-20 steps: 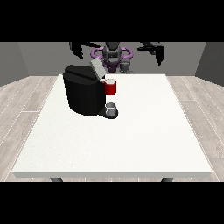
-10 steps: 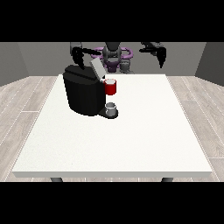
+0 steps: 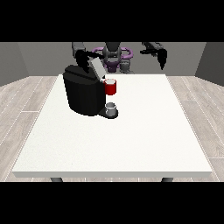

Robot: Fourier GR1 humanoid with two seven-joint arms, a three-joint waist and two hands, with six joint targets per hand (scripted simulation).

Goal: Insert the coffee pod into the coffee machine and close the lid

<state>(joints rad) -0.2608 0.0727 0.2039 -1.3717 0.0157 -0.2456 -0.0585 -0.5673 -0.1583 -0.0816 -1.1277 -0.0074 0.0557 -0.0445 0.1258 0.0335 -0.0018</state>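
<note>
the coffee machine (image 3: 83, 94) stands on the tabletop (image 3: 131, 140) at its far left part, black and squat, with its lid (image 3: 96, 68) tilted up and open. a red thing at the machine (image 3: 111, 87) sits at its front, and below it a grey thing (image 3: 111, 107) rests on the machine's low base; i cannot tell whether that is the pod. the hand at the view's left (image 3: 81, 59) is just behind and above the machine, close to the raised lid, so it is much the nearer hand for any work at the machine. the hand at the view's right (image 3: 161, 56) hangs well apart, over the tabletop's far right edge. whether either hand's fingers are apart or together, i cannot tell. the lid is not yet closed.
</note>
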